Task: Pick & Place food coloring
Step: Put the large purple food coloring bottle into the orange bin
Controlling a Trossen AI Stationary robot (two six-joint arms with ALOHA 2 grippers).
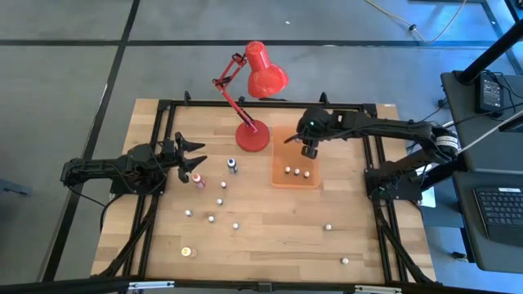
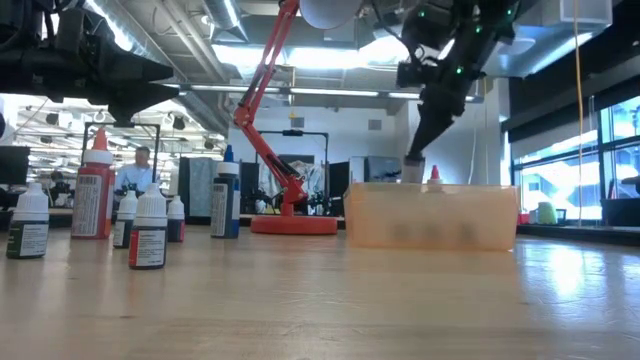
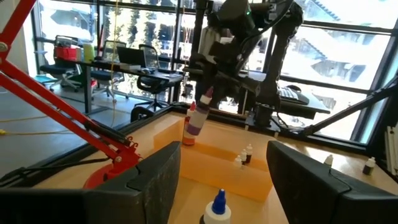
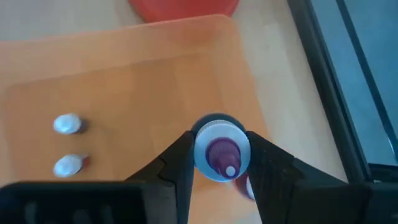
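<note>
We see a grey floor [image 1: 73, 73] crossed by dark seams around the wooden tabletop [image 1: 270, 229]. Beyond it, tall windows [image 3: 339, 81] let in bright daylight, office chairs [image 3: 146, 62] stand at desks, and ceiling lights [image 2: 270, 55] glow overhead. A person [image 2: 135, 170] sits far back.

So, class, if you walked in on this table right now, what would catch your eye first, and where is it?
Probably the red desk lamp standing at the table's far edge. Next, the right hand over the orange tray beside the lamp, its fingers closed around a purple-tipped bottle held above the tray floor. Small white-capped bottles dot the wooden table, and the left hand waits open at the left.
</note>
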